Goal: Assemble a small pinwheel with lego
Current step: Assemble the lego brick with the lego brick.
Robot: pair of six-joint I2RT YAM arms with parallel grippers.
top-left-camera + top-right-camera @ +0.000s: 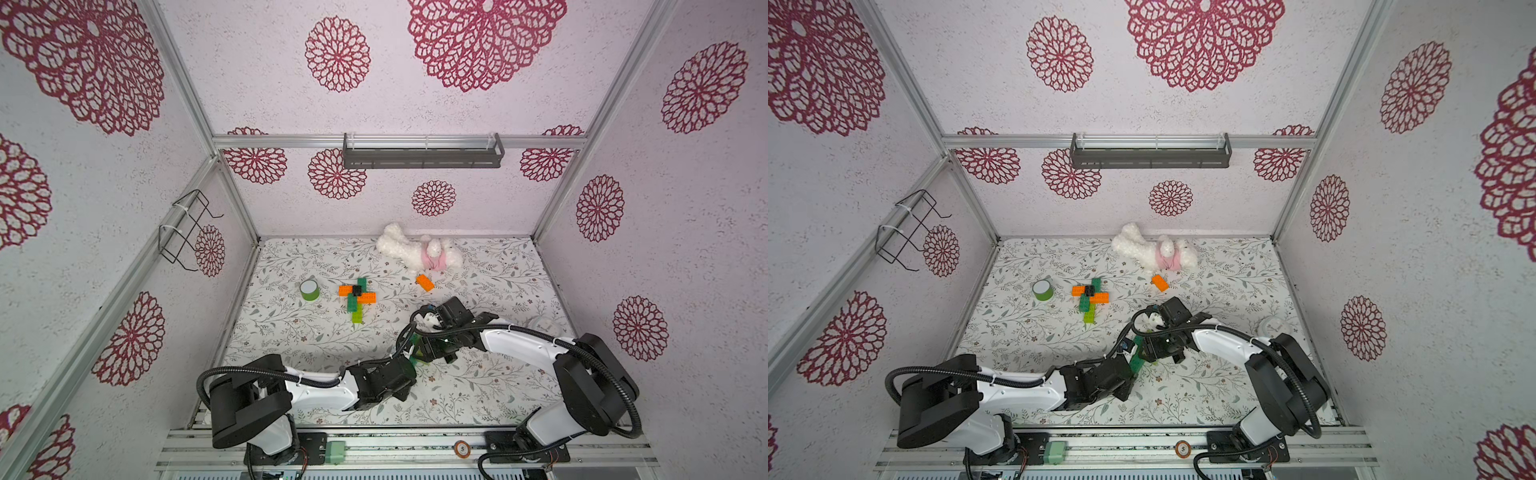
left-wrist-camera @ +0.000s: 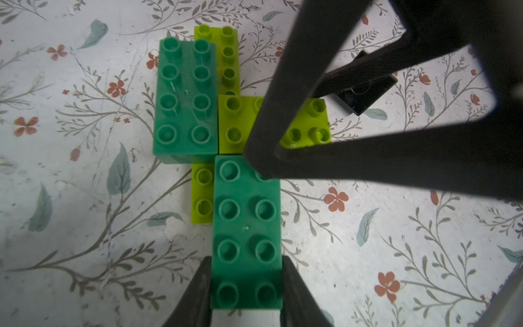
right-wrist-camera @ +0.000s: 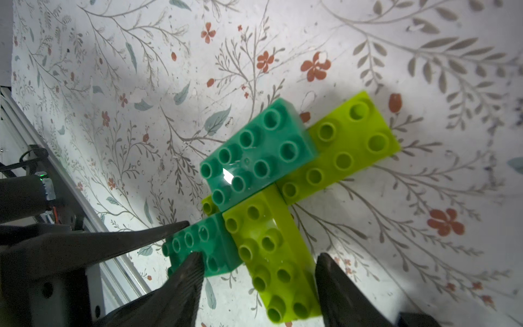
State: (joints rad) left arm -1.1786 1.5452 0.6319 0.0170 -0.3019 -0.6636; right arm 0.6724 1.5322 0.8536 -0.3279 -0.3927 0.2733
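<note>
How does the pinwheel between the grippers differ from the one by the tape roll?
The near pinwheel is dark green and lime; the far pinwheel adds orange arms. The far pinwheel has a black centre square; the near pinwheel has none. The left gripper clamps the near one; the far one stands free. Both: brick crosses.

Left fingers [image 2: 198,291] grip one end of a dark green brick [image 2: 246,220], joined to lime bricks [image 2: 235,124] on the floral bench [image 2: 85,198].
</note>
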